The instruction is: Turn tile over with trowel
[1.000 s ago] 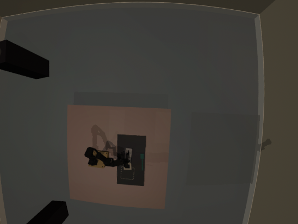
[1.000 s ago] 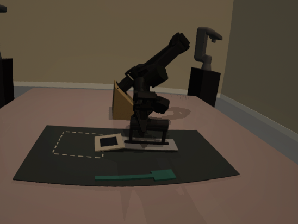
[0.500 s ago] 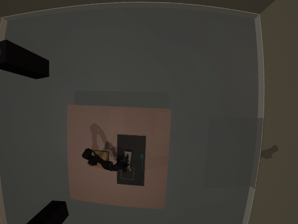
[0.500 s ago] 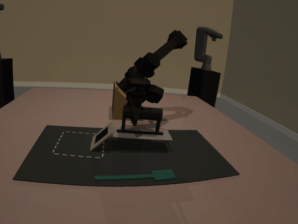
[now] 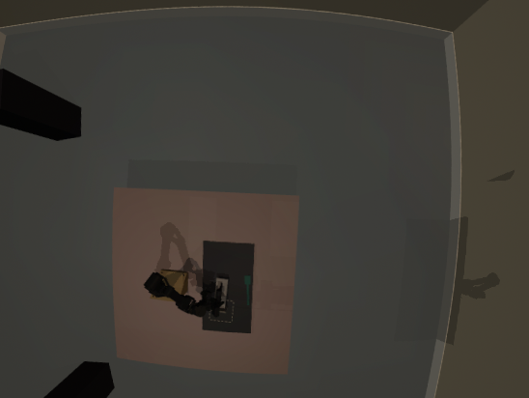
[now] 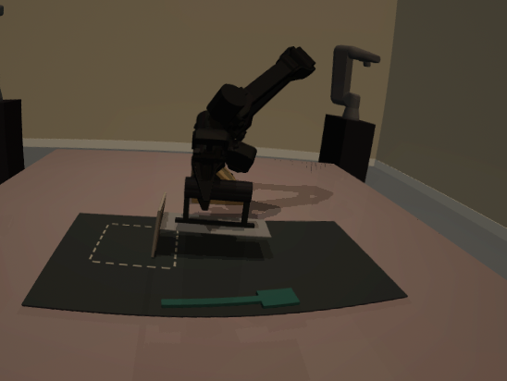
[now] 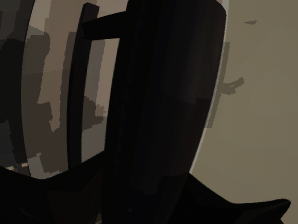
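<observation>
My gripper (image 6: 204, 191) is shut on the black handle of the trowel (image 6: 217, 190) (image 7: 165, 90), whose flat pale blade hangs a little above the dark mat (image 6: 324, 268) (image 5: 228, 256), with a shadow under it. The tile (image 6: 158, 227) stands steeply on edge at the blade's left end in the exterior view, its lower edge inside the right part of the dashed outline (image 6: 95, 262). It is seen nearly edge-on, so its marked side cannot be made out. In the overhead view the arm partly hides the blade and the tile.
A green spatula-like tool (image 5: 247, 285) (image 6: 279, 297) lies on the mat near its front edge, in front of the trowel. A yellow-orange wedge-shaped object (image 5: 180, 282) (image 6: 226, 174) stands by the arm behind the mat. The pink table (image 5: 159, 333) (image 6: 83, 342) surrounds the mat.
</observation>
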`<action>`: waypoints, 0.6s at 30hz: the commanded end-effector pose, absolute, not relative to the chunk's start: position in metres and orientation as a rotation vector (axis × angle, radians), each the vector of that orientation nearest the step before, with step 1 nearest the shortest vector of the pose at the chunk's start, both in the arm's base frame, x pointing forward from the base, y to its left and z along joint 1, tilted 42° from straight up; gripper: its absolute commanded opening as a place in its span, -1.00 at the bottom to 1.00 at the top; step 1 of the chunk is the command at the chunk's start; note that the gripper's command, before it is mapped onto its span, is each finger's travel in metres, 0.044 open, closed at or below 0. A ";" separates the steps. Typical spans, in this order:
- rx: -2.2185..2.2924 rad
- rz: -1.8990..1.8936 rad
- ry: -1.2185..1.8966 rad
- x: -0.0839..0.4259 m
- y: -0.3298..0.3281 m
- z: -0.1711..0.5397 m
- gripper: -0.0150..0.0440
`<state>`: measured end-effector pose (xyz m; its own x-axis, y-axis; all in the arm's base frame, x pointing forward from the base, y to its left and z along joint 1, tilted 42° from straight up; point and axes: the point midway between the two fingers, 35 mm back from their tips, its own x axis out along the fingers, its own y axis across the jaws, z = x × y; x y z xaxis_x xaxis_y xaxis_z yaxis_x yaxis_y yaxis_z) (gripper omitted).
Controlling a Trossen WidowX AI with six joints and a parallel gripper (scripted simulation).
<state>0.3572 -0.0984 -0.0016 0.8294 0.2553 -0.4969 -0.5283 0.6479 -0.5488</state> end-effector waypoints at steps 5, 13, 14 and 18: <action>-0.754 0.443 0.386 0.360 -0.107 -0.001 -0.49; -0.755 0.443 0.386 0.359 -0.112 -0.017 -0.49; -0.755 0.443 0.386 0.358 -0.113 -0.020 -0.49; -0.755 0.442 0.386 0.358 -0.113 -0.033 -0.49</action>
<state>0.3560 -0.1069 -0.0285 0.8309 0.2538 -0.4951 -0.5263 0.6471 -0.5516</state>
